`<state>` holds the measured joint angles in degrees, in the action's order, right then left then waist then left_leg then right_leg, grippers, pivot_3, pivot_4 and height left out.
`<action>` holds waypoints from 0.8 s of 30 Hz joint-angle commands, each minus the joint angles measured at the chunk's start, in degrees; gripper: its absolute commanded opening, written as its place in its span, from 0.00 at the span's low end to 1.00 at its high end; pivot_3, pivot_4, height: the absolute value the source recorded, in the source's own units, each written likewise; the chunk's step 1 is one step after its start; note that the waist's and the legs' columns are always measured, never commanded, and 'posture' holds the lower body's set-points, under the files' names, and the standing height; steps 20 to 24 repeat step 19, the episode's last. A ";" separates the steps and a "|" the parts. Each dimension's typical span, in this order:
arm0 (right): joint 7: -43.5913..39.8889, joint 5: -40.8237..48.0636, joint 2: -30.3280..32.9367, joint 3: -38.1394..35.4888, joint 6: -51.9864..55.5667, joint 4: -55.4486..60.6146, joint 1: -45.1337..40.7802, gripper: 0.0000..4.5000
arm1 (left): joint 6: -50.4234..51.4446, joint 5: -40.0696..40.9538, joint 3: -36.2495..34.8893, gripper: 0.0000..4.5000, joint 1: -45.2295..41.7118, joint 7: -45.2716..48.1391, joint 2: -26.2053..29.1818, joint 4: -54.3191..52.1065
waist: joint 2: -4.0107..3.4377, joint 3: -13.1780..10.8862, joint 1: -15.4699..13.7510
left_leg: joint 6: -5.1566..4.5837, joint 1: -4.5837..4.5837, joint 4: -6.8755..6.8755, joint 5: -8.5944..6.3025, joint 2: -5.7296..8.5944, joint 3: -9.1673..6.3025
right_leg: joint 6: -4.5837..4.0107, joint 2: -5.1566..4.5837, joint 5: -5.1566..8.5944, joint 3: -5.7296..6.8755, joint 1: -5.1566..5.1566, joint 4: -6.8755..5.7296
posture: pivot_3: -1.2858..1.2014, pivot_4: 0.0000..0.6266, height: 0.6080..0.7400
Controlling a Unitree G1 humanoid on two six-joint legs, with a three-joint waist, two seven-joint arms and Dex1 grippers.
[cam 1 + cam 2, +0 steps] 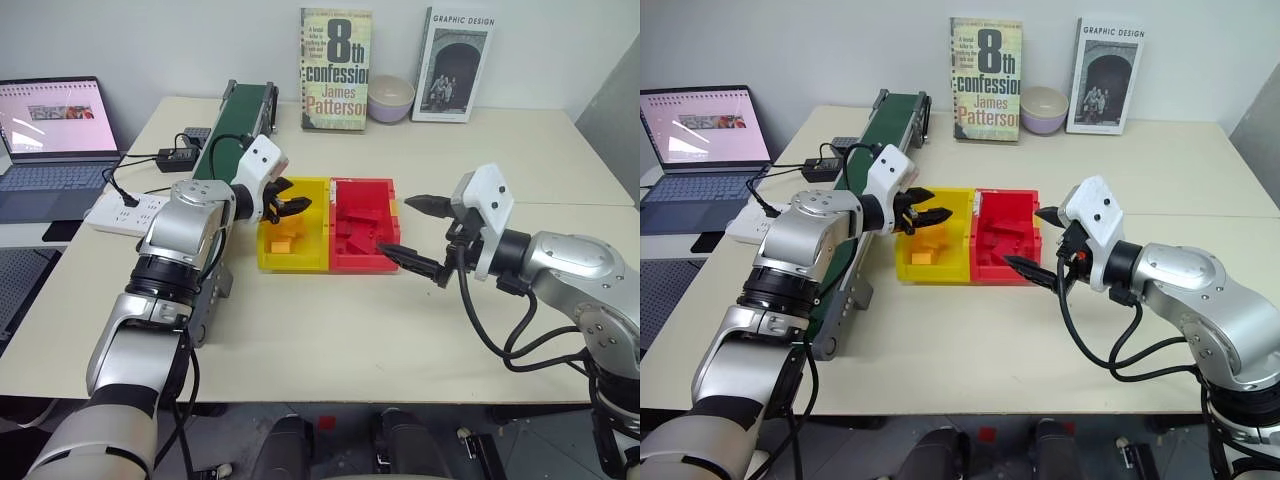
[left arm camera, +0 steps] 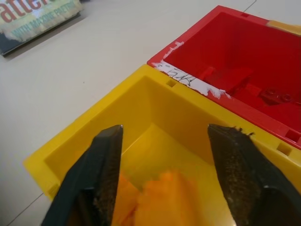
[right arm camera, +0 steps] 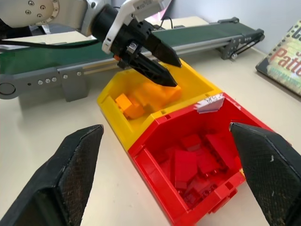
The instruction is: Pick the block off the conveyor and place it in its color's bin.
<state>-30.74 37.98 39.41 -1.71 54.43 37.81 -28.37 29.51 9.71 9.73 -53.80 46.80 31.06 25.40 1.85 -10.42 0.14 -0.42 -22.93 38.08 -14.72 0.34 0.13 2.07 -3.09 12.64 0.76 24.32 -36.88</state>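
The dark green conveyor [image 1: 232, 125] runs along the table's left side, and just beside it the left gripper [image 1: 290, 207] hangs over the yellow bin [image 1: 317, 225] with its fingers spread and nothing between them. Blurred orange-yellow blocks [image 3: 155, 94] lie inside that bin, just beneath it. Further right, past the red bin [image 1: 366, 262] of dark red bricks [image 3: 193, 162], the right gripper [image 1: 420, 232] hovers wide open and empty.
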 commanded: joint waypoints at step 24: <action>-9.64 -3.60 1.55 2.59 -9.18 -13.99 -7.20 1.00 | 8.78 7.98 -15.87 0.99 18.16 10.41 21.33 -26.93 | 0.02 -0.03 0.81 | 0.00 0.00 -0.01 0.00 -0.04 -0.03 | -0.01 -0.01 0.00 -0.04 0.03 -0.03 | 0.52 0.24 1.00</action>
